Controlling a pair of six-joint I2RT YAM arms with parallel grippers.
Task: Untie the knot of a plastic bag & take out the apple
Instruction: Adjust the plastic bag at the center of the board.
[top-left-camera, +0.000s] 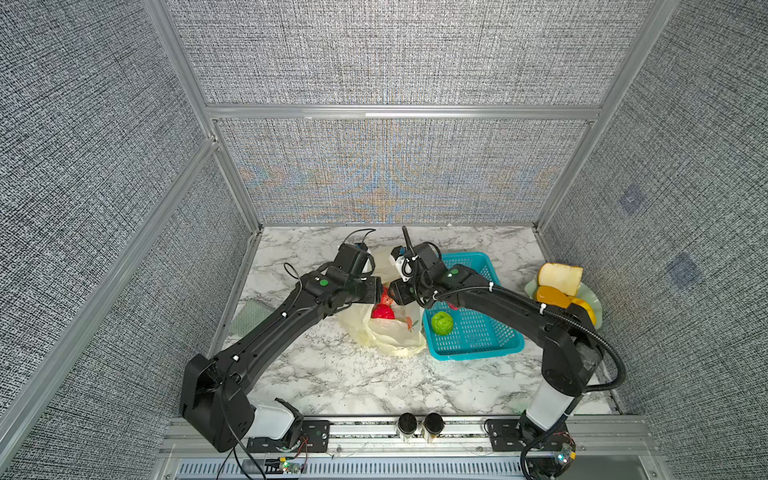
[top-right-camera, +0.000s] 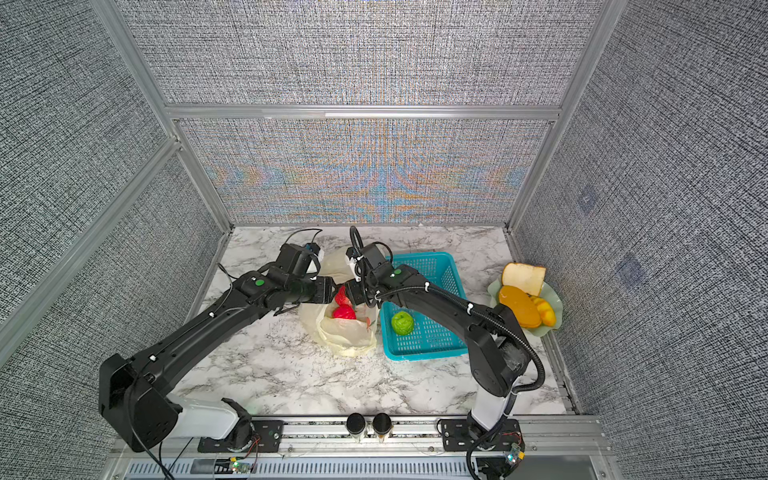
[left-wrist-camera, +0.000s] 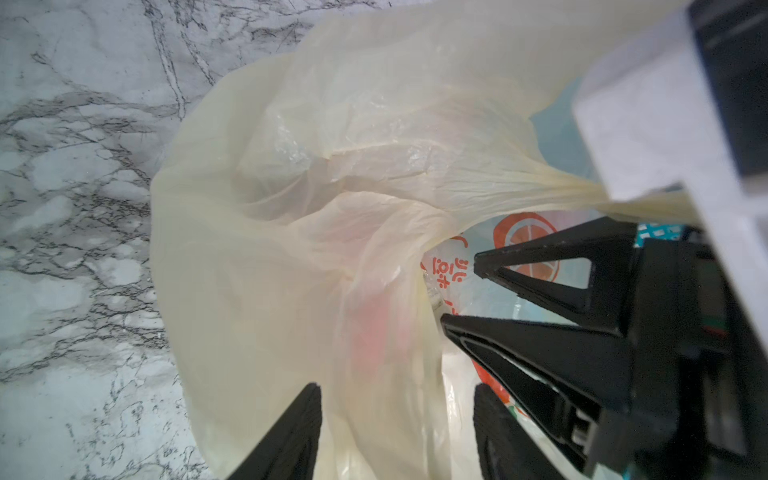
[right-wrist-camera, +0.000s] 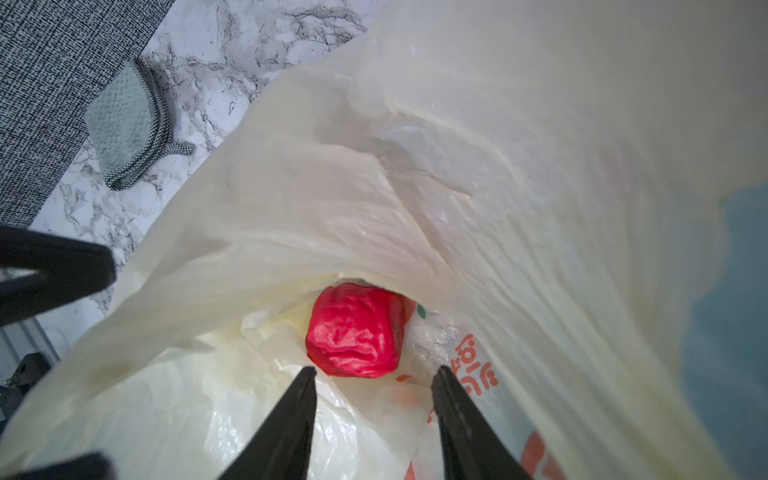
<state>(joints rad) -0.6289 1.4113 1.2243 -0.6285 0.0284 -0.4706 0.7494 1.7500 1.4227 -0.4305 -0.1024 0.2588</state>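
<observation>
The pale yellow plastic bag (top-left-camera: 390, 338) (top-right-camera: 349, 343) lies mid-table with its mouth standing open. No tied knot shows; one bunched handle strip (left-wrist-camera: 569, 193) stretches taut. A red apple (top-left-camera: 382, 311) (right-wrist-camera: 353, 330) rests inside the bag. My left gripper (left-wrist-camera: 397, 386) hovers at the bag's left rim, jaws apart, with loose bag film running between them. My right gripper (right-wrist-camera: 376, 370) is open just above the apple, reaching into the mouth with nothing between its fingers. In both top views the two gripper heads nearly meet over the bag.
A turquoise basket (top-left-camera: 498, 351) touches the bag's right side and holds a green round fruit (top-left-camera: 441, 323). A plate (top-left-camera: 592, 301) with bread and yellow fruit sits far right. A green cloth (top-left-camera: 249, 316) lies by the left wall. Two black cylinders (top-left-camera: 419, 424) stand at the front rail.
</observation>
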